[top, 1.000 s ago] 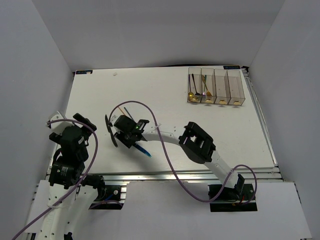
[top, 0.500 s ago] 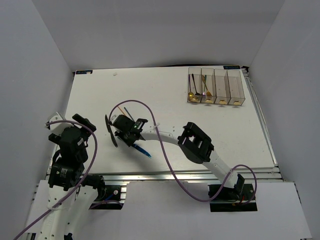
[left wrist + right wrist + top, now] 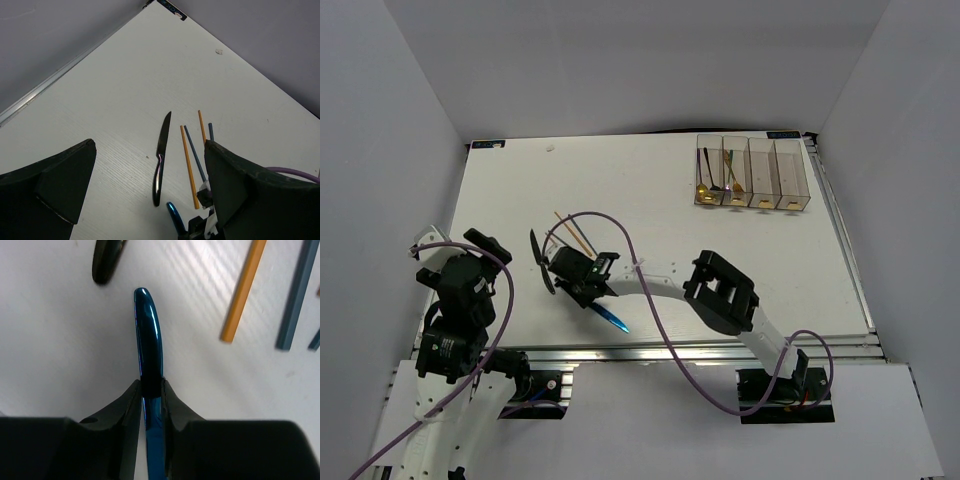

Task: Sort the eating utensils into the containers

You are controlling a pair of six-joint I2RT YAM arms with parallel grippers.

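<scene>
My right gripper (image 3: 576,277) is shut on a blue knife (image 3: 149,340), its jaws pinching the handle just above the table; the blade end (image 3: 616,321) sticks out toward the near edge. A black knife (image 3: 541,262) lies just left of it, and also shows in the left wrist view (image 3: 161,160). Orange chopsticks (image 3: 189,167) and blue chopsticks (image 3: 194,152) lie just beyond the gripper. The clear containers (image 3: 752,172) stand at the far right; the two left bins hold a few utensils. My left gripper (image 3: 480,255) is open and empty, left of the black knife.
The right arm's purple cable (image 3: 650,290) loops over the table near the utensils. White walls close in the table on the left, back and right. The metal rail of the near edge (image 3: 650,348) runs below the blue knife.
My right gripper has moved a little toward the near edge with the blue knife in it, uncovering the orange chopsticks behind it. The left arm has hardly moved.
</scene>
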